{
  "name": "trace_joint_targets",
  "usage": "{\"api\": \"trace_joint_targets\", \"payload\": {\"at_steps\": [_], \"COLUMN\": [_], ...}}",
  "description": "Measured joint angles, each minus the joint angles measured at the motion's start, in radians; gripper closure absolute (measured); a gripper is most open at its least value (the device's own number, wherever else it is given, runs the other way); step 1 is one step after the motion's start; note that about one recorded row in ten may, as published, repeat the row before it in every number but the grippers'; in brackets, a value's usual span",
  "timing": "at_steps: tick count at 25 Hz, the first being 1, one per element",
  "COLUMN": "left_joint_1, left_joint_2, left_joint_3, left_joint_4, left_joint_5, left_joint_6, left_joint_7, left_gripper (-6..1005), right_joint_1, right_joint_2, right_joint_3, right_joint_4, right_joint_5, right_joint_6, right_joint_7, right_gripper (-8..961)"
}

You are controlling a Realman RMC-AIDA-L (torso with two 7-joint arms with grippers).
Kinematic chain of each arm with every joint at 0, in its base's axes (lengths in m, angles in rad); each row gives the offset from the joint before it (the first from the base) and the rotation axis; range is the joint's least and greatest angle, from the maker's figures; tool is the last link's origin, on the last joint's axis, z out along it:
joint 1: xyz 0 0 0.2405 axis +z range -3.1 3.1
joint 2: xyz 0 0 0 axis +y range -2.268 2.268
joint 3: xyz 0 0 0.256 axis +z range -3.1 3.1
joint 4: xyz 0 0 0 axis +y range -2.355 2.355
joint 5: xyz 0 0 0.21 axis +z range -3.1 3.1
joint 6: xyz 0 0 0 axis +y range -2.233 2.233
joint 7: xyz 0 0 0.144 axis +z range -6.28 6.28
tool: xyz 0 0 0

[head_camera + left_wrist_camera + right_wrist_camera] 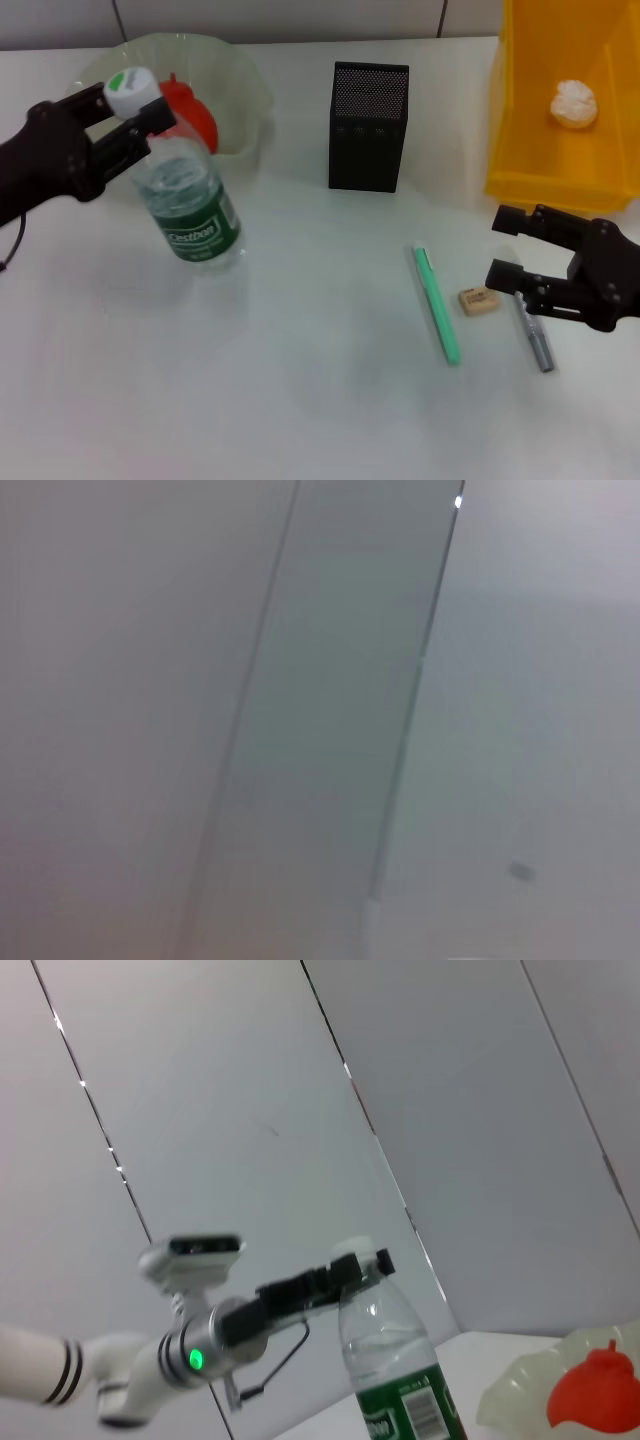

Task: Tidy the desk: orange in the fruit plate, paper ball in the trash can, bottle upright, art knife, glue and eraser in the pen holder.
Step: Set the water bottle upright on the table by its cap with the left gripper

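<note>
My left gripper (125, 118) is shut on the neck of the bottle (192, 205), just under its white cap. The bottle stands near upright, leaning slightly, base on the table. The right wrist view also shows the bottle (385, 1360) and the left gripper (358, 1262). The orange (187, 112) lies in the fruit plate (245, 85). The paper ball (574, 103) lies in the trash can (520, 150). My right gripper (508, 246) is open, well above the table just right of the eraser (478, 299). The pen holder (368, 125) stands at centre back.
A slim green stick-shaped tool (437, 303) lies left of the eraser. A grey pen-shaped tool (535, 338) lies under the right gripper. The left wrist view shows only blurred grey surface. Bare table lies along the front.
</note>
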Motion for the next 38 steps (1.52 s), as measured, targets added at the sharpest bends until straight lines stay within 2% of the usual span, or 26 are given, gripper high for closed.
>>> {"api": "trace_joint_targets", "payload": {"at_steps": [1,3,5,8,10,11,15,18,28,38], "left_joint_1": [0.000,0.024,0.042,0.043,0.043,0.043,0.040,0.039,0.035,0.033], "left_joint_2": [0.000,-0.019,-0.026,-0.023,-0.027,-0.027,-0.027,-0.027,-0.028,-0.031], "left_joint_3": [0.000,-0.037,-0.065,-0.080,-0.137,-0.137,-0.227,-0.254,-0.250,-0.248], "left_joint_4": [0.000,-0.023,-0.085,-0.134,-0.182,-0.182,-0.250,-0.263,-0.269,-0.314], "left_joint_5": [0.000,-0.001,-0.005,-0.009,-0.012,-0.012,-0.013,-0.014,-0.012,-0.012], "left_joint_6": [0.000,-0.005,-0.013,-0.028,-0.074,-0.074,-0.098,-0.107,-0.188,-0.179], "left_joint_7": [0.000,0.126,0.281,0.345,0.428,0.428,0.514,0.547,0.566,0.617], "left_gripper": [569,569,569,569,568,568,569,558,502,447], "right_joint_1": [0.004,0.010,0.018,0.020,0.025,0.025,0.026,0.028,0.025,0.028], "right_joint_2": [0.002,0.006,0.013,0.013,0.014,0.014,0.015,0.015,0.015,0.015], "right_joint_3": [0.000,0.001,0.002,0.004,0.011,0.011,0.012,0.012,0.014,0.014], "right_joint_4": [0.000,0.001,0.010,0.019,0.031,0.031,0.042,0.042,0.045,0.044], "right_joint_5": [0.003,0.010,0.030,0.047,0.064,0.064,0.077,0.077,0.077,0.086], "right_joint_6": [0.003,0.006,0.009,0.009,0.011,0.011,0.014,0.019,0.025,0.027], "right_joint_7": [0.000,0.000,-0.001,-0.006,-0.008,-0.008,-0.010,-0.010,-0.011,-0.011], "right_gripper": [131,131,131,131,131,130,130,130,130,131]}}
